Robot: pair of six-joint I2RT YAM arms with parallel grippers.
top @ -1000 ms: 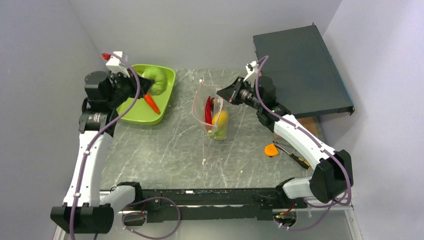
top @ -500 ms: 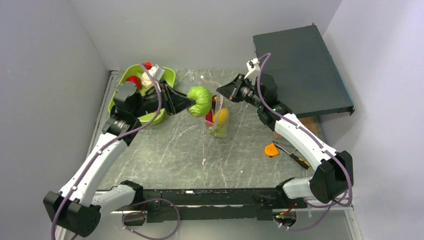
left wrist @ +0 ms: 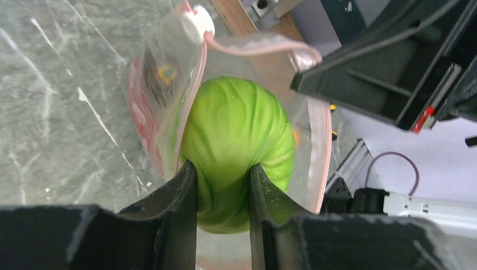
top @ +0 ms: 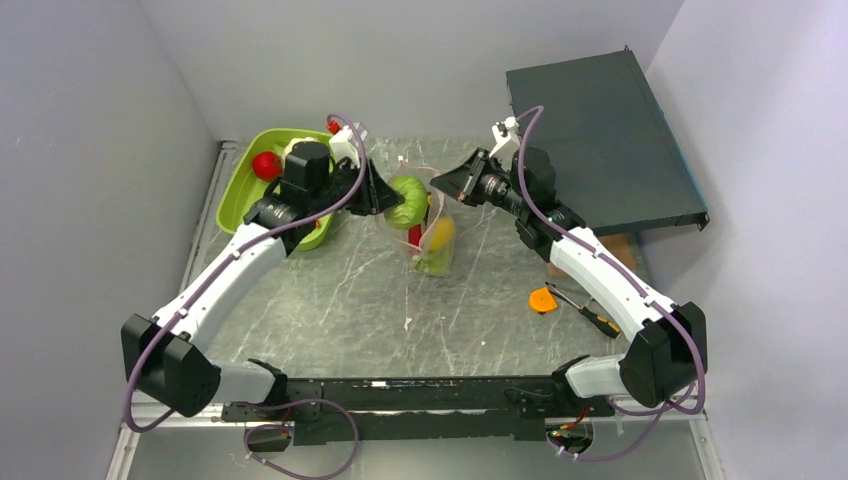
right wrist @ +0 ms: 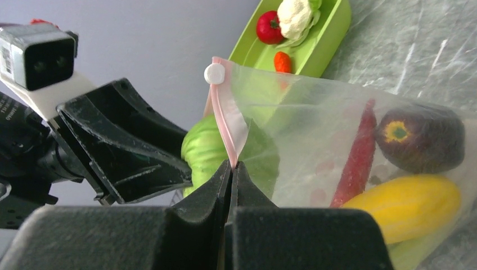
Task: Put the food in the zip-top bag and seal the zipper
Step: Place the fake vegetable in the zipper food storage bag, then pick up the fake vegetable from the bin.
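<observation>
One green toy vegetable [left wrist: 236, 129], seemingly soft since it dimples where the left tool [left wrist: 222, 169] pinches it, sits at the mouth of the zip-top bag [right wrist: 315, 112] mid-desk. The film looks light and floppy, best held by its zipper [right wrist: 230, 124], which the right tool [right wrist: 232, 166] nips. Inside show one red chili [right wrist: 355, 157], one yellow fruit [right wrist: 416, 205] and one purple piece [right wrist: 419, 138]. Three more pieces lie in the tray [top: 232, 190] at the far left corner.

Hidden behind fingers of left gripper [left wrist: 222, 171]: base of green vegetable [left wrist: 236, 129]. Cut off at right wrist view's edge: zip-top bag [right wrist: 315, 107] bottom.
</observation>
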